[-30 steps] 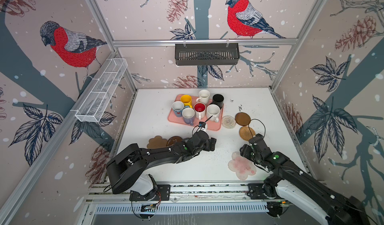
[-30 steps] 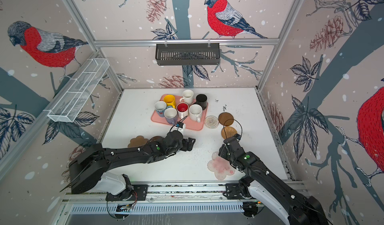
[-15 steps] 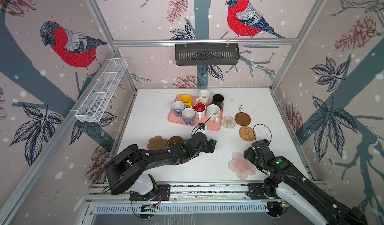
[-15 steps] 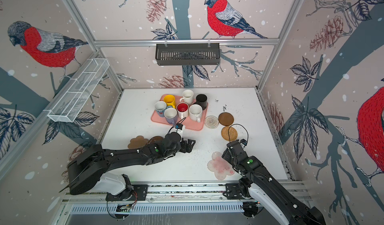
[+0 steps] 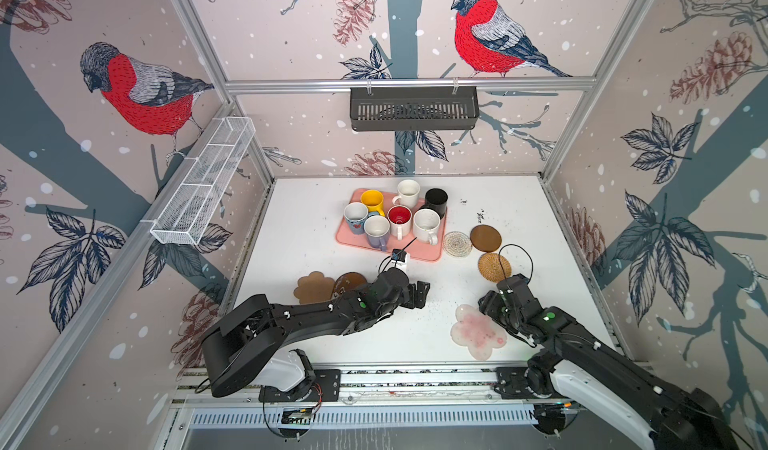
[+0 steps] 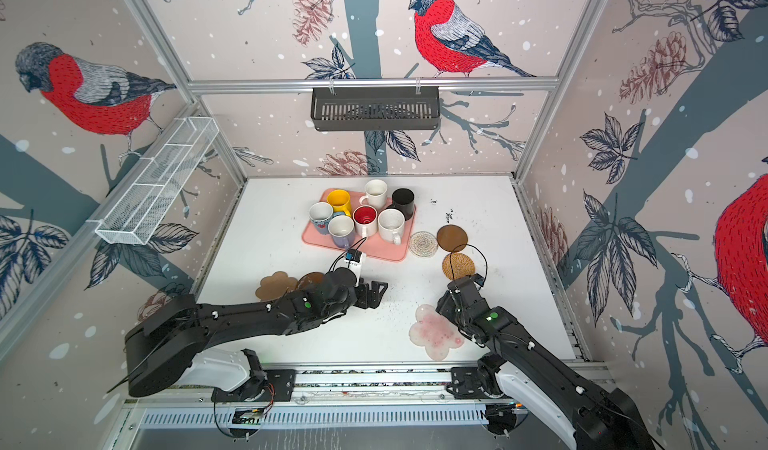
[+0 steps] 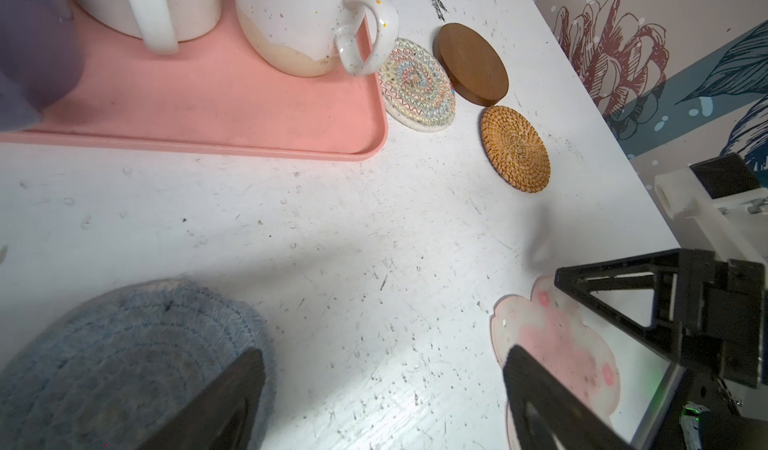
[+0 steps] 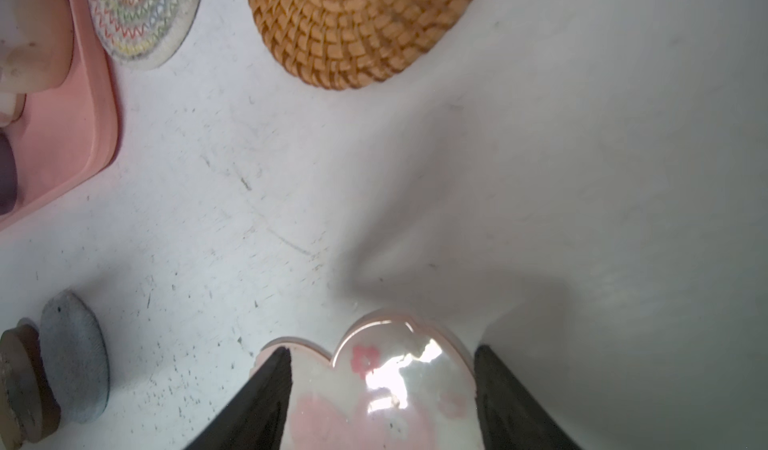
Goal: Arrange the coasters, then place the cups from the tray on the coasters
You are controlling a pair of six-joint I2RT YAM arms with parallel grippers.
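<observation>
Several cups, among them a yellow cup (image 5: 372, 200) and a black cup (image 5: 436, 200), stand on the pink tray (image 5: 419, 253). Right of it lie the cream rope coaster (image 5: 457, 243), a brown disc (image 5: 485, 238) and the rattan coaster (image 5: 493, 266). My right gripper (image 8: 382, 350) is open, its fingers either side of one lobe of the pink-white flower coaster (image 5: 478, 331), which lies flat near the front. My left gripper (image 7: 384, 352) is open over bare table beside the grey-blue crochet coaster (image 7: 124, 365), which my arm hides in both top views.
A tan flower-shaped mat (image 5: 313, 288) and a glossy brown disc (image 5: 351, 281) lie at the left, partly under my left arm. A black slotted basket (image 5: 413, 109) hangs on the back wall, and a white wire shelf (image 5: 203, 186) on the left wall.
My right gripper has hardly moved, still at the flower coaster's edge. The left arm has hardly moved.
</observation>
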